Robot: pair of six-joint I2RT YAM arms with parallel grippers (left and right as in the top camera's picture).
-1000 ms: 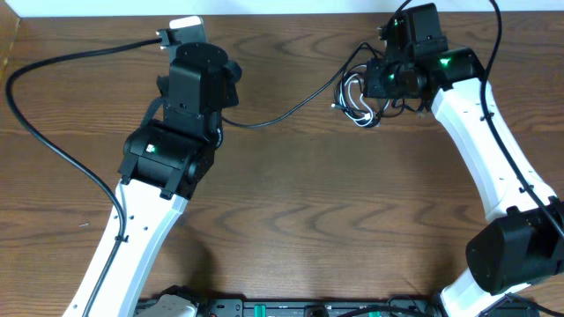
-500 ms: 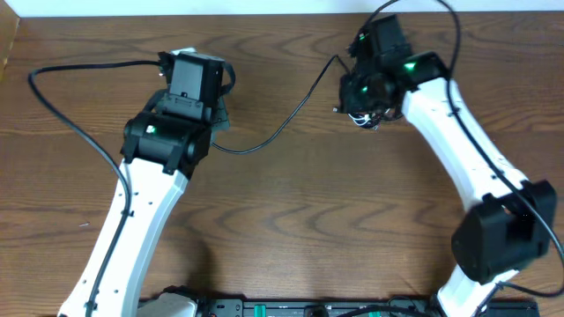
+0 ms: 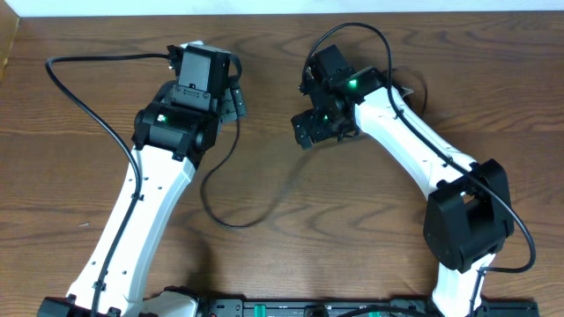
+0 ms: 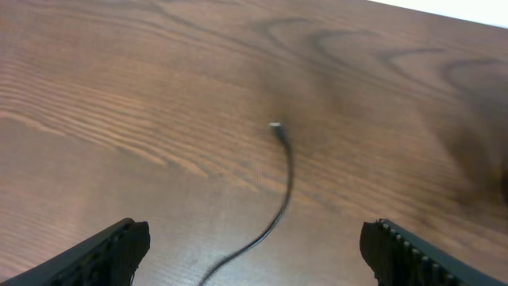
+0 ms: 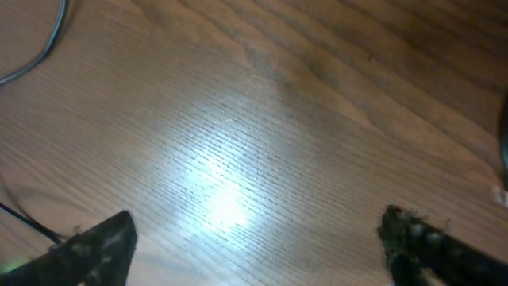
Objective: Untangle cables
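I count two arms, two grippers and one thin black cable (image 3: 231, 223) on the wooden table (image 3: 352, 255). I cannot find a white cable with certainty; there is only a small white bit at the right edge of the right wrist view, too small to name.

The left gripper (image 4: 254, 234) has its fingers (image 4: 111, 250) spread wide and it holds nothing. The cable runs between them and touches neither. The right gripper (image 5: 258, 230) is also spread wide, with only bare wood between its fingers.

From overhead, the black cable is loose only in part; the rest is bundled, partly hidden by the right arm. It makes one open bow between the two arms. The bottom of the bow lies nearest the bases and both sides go up toward the grippers. Farther out, in the left wrist view, its small plug end (image 4: 275, 125) lies free on the wood, a little blurred.
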